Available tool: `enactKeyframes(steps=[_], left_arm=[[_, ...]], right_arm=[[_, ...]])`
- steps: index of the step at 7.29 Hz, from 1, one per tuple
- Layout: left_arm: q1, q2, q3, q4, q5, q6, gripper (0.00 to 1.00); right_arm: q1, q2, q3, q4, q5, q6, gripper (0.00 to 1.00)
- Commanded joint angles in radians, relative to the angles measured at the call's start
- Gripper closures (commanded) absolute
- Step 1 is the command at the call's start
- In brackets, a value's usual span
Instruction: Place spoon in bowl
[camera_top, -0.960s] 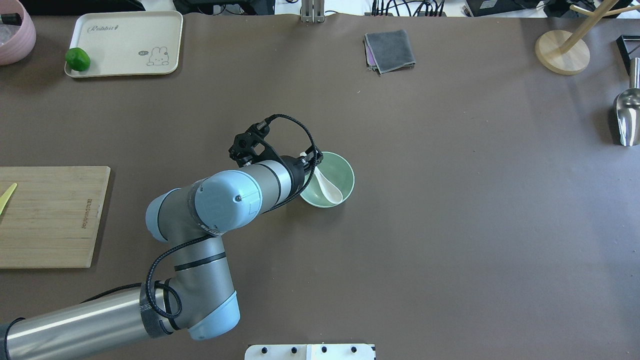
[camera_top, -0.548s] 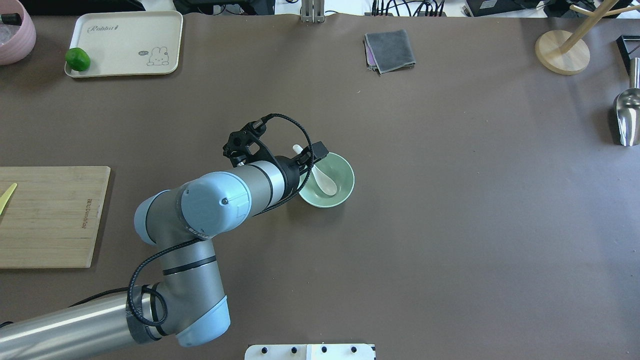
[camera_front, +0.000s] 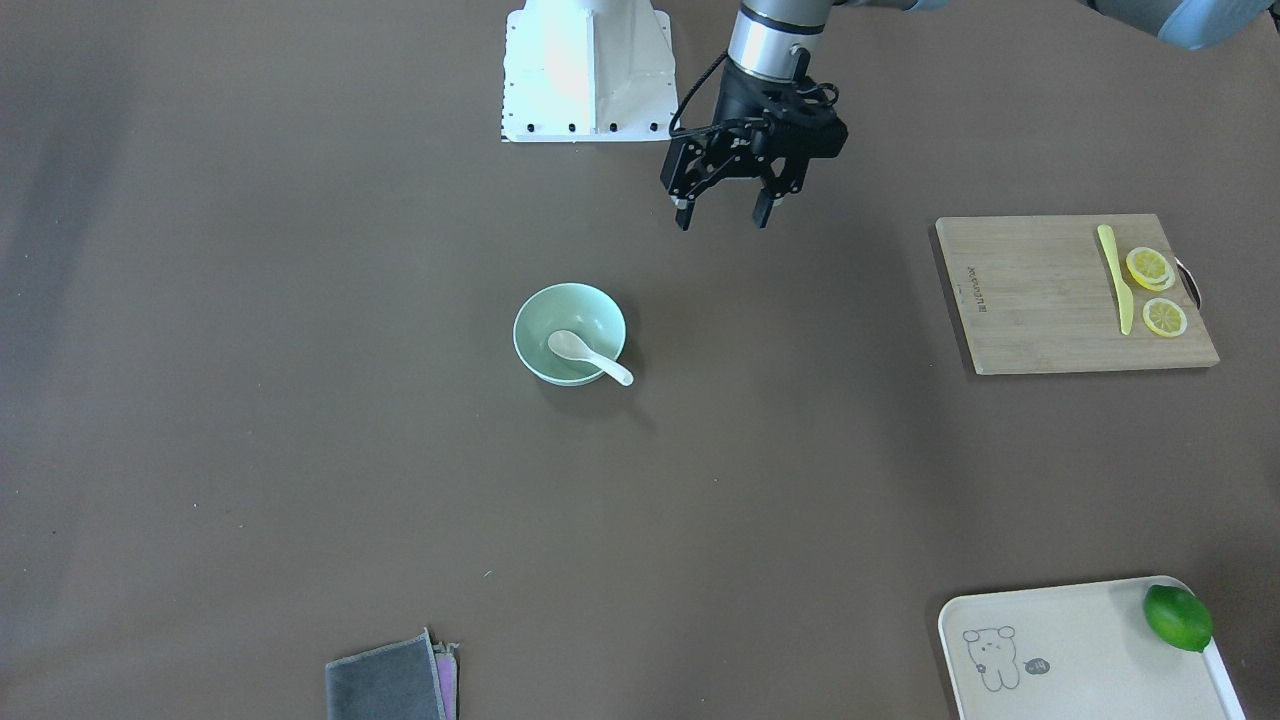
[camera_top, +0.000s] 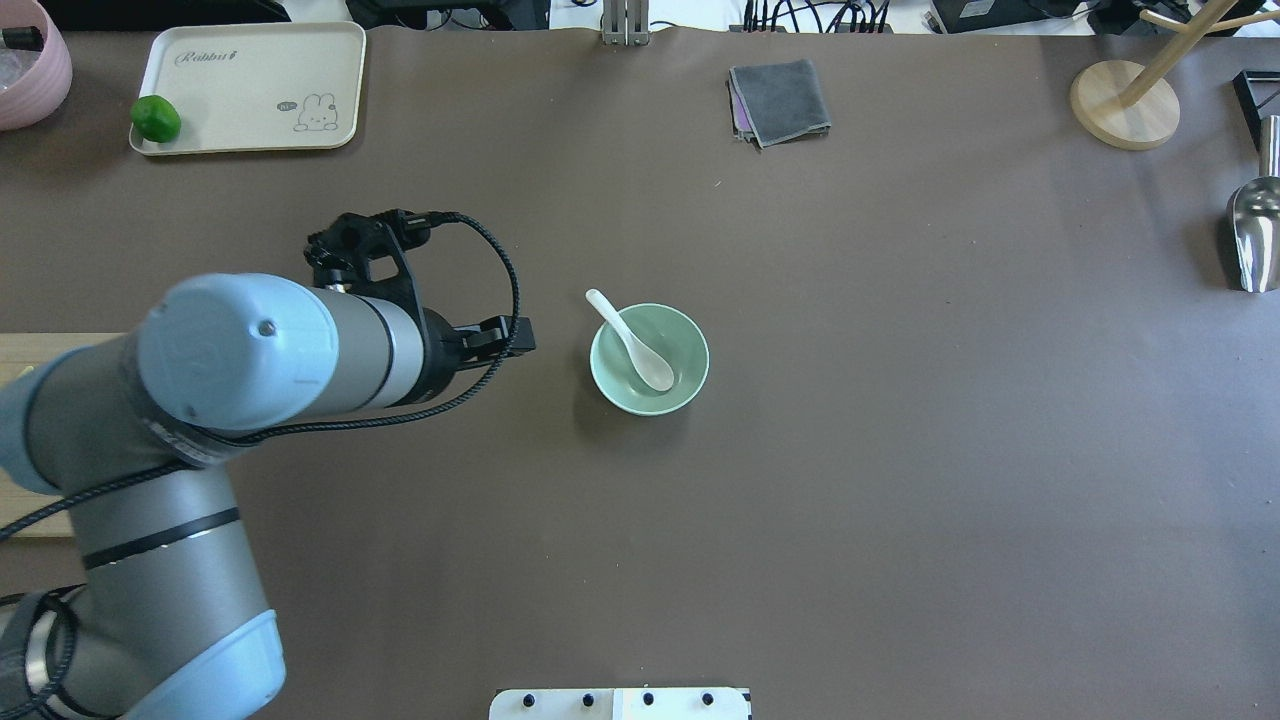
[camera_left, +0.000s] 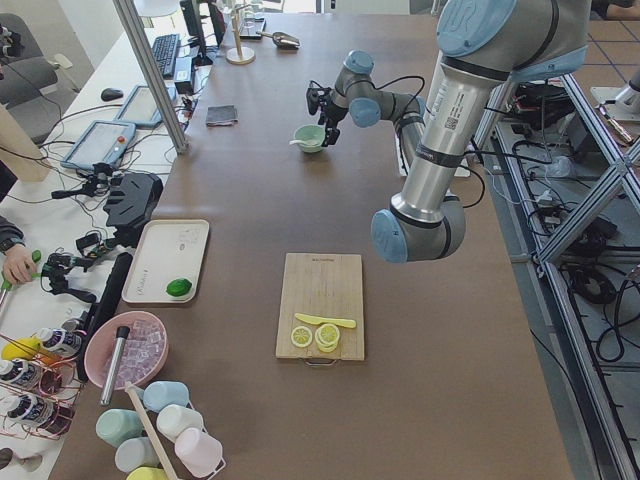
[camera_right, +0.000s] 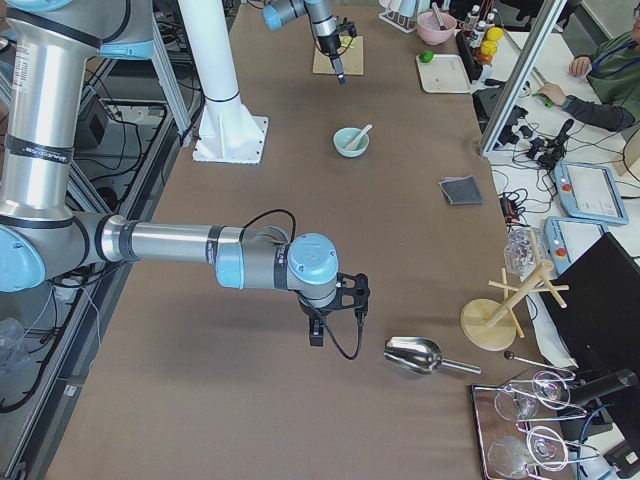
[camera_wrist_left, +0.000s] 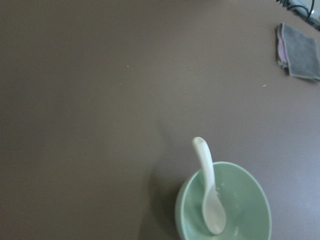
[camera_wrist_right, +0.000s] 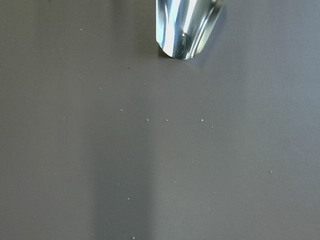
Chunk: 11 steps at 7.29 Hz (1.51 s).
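- Cream rectangular tray: script reads "Rabbit".
- Glossy white soup spoon lies in the round mint-green bowl, handle over the rim, slanting toward the robot's left and away.
- Left gripper, the nearer one, hangs spread and empty, bowl to its right.
- Right gripper: open and empty.

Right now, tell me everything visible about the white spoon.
The spoon is small, glossy white and ceramic-looking, with a deep oval scoop and a short curved handle. It lies tilted in the mint-green bowl, with the scoop down on the bowl's inside and the handle leaning on the rim and poking out past it. Only the bowl touches it; the left tool hangs open, well apart from it.
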Motion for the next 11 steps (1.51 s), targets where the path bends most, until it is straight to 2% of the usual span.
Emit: enactKeyframes(steps=[1, 2, 3, 4, 5, 6, 7, 8, 9, 11], left_arm=[[-0.248, 0.006, -0.202, 0.496, -0.173, 0.511, 0.03], [-0.362, 0.036, -0.243, 0.611, -0.241, 0.694, 0.03], [-0.498, 0.124, -0.251, 0.613, -0.334, 0.816, 0.02], [-0.674, 0.198, -0.195, 0.606, -0.437, 0.945, 0.02], [-0.789, 0.296, -0.151, 0.563, -0.454, 1.257, 0.02], [-0.876, 0.377, -0.062, 0.459, -0.492, 1.485, 0.02], [-0.911, 0.501, 0.016, 0.299, -0.610, 1.501, 0.02], [-0.929, 0.612, 0.091, 0.022, -0.675, 1.494, 0.02], [-0.943, 0.628, 0.174, -0.109, -0.712, 1.466, 0.02], [-1.050, 0.630, 0.238, -0.138, -0.721, 1.474, 0.02]], right_arm=[[0.002, 0.000, 0.008, -0.001, -0.138, -0.007, 0.00], [0.002, 0.000, 0.008, -0.002, -0.174, -0.050, 0.00], [0.002, 0.001, 0.008, -0.012, -0.174, -0.108, 0.00], [0.002, 0.006, 0.007, -0.015, -0.169, -0.116, 0.00], [0.002, 0.009, 0.007, -0.015, -0.162, -0.115, 0.00], [0.002, 0.012, 0.005, -0.013, -0.159, -0.115, 0.00], [0.002, 0.010, 0.005, -0.013, -0.157, -0.115, 0.00], [0.002, 0.012, 0.005, -0.012, -0.154, -0.115, 0.00], [0.002, 0.010, 0.005, -0.012, -0.154, -0.115, 0.00], [0.002, 0.012, 0.002, -0.009, -0.154, -0.113, 0.00]])
